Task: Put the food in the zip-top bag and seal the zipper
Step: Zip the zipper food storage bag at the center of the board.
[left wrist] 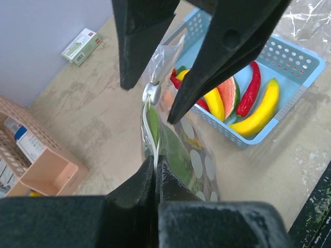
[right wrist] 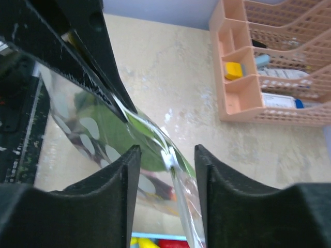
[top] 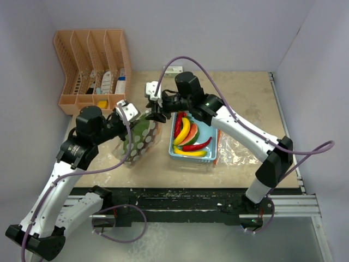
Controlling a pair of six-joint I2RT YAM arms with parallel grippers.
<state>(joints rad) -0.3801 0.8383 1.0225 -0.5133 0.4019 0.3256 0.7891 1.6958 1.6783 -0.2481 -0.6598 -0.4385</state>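
Observation:
The zip-top bag (top: pixel 140 136), clear with a green print and white dots, stands upright left of the light-blue basket (top: pixel 214 143). My left gripper (left wrist: pixel 155 161) is shut on the bag's top edge; it also shows in the top view (top: pixel 130 115). My right gripper (right wrist: pixel 167 150) is open, its fingers on either side of the white zipper slider (right wrist: pixel 169 157) without touching it. Food lies in the basket: yellow bananas (left wrist: pixel 261 111), red chilli peppers (left wrist: pixel 252 88) and a watermelon slice (left wrist: pixel 230 95). An orange piece (left wrist: pixel 166 98) shows through the bag.
A peach desk organizer (top: pixel 90 65) stands at the back left. A small box (left wrist: pixel 81 46) lies near the back wall. Crinkled clear plastic (top: pixel 237 150) lies right of the basket. The table's front edge runs just behind the arm bases.

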